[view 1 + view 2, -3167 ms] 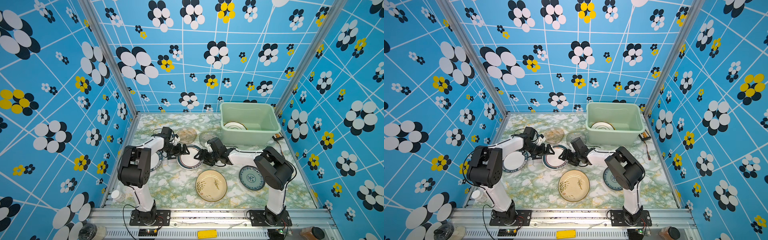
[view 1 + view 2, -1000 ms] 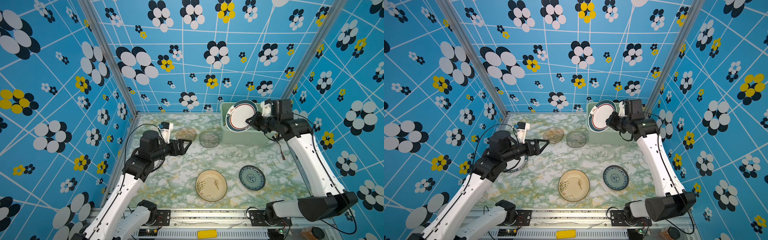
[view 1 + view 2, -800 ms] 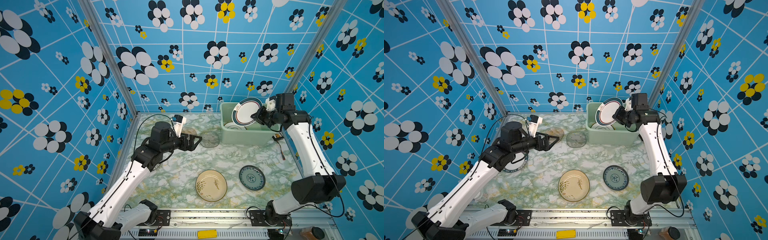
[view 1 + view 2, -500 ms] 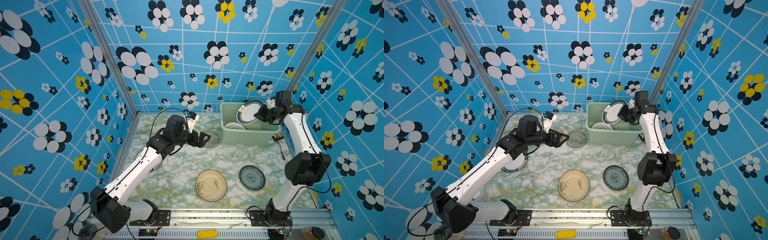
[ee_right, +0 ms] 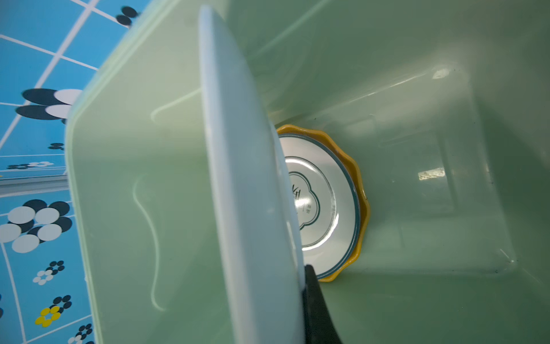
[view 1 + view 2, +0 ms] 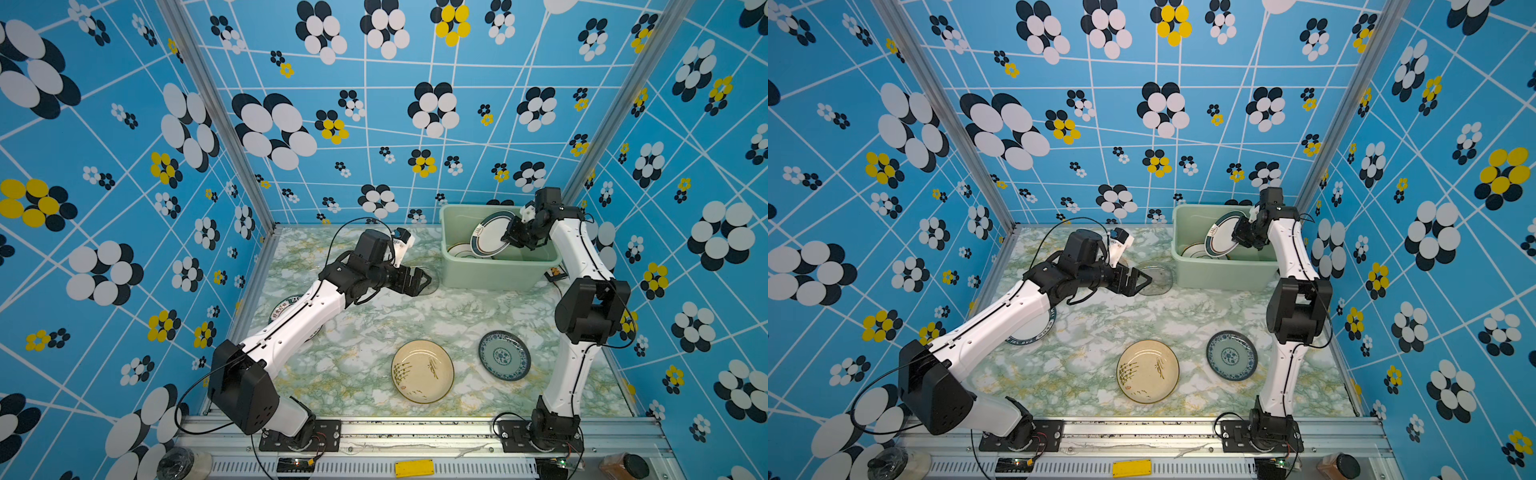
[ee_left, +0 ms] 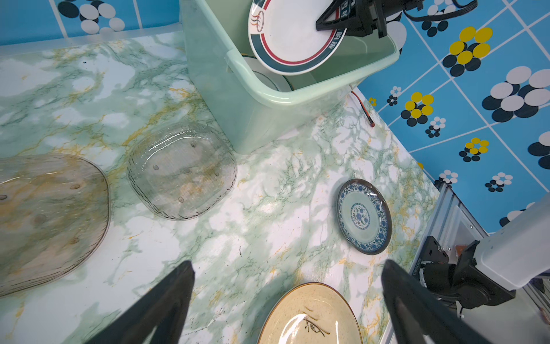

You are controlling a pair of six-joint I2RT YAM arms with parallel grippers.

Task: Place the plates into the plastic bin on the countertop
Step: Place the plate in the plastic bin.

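The right claw (image 6: 509, 235) is pinched tight on the rim of a dark-rimmed white plate (image 6: 489, 232). It holds the plate steeply tilted, nearly on edge, with the face turned toward the left arm (image 6: 299, 318) and the lower edge dipped below the rim of the green bin (image 6: 498, 272). The bin sits in the back right corner of the marbled surface (image 6: 374, 324), its long side running along the back wall.

From the left wrist, the held plate shows a dark green band, a thin red line and a red wavy mark. There are also characters near the claw, too small to read. Two plates lie flat in the bin, stacked: a white plate with a dark line (image 5: 321, 202) on a yellow scalloped plate (image 5: 362, 190). Whether the held plate touches them cannot be told.

The left claw (image 6: 424, 281) stands wide open with nothing in it, above the surface by a grey glass plate (image 7: 181, 172) that lies just beside the bin. Five plates lie flat on the surface, one of each kind:
- the grey glass plate
- an amber glass plate (image 7: 44, 220) next to it
- a blue-and-white patterned plate (image 6: 504, 355)
- a cream plate (image 6: 422, 371) with dark brush marks
- a lettered white plate (image 6: 282, 306), half hidden under the left arm, its rim writing unreadable
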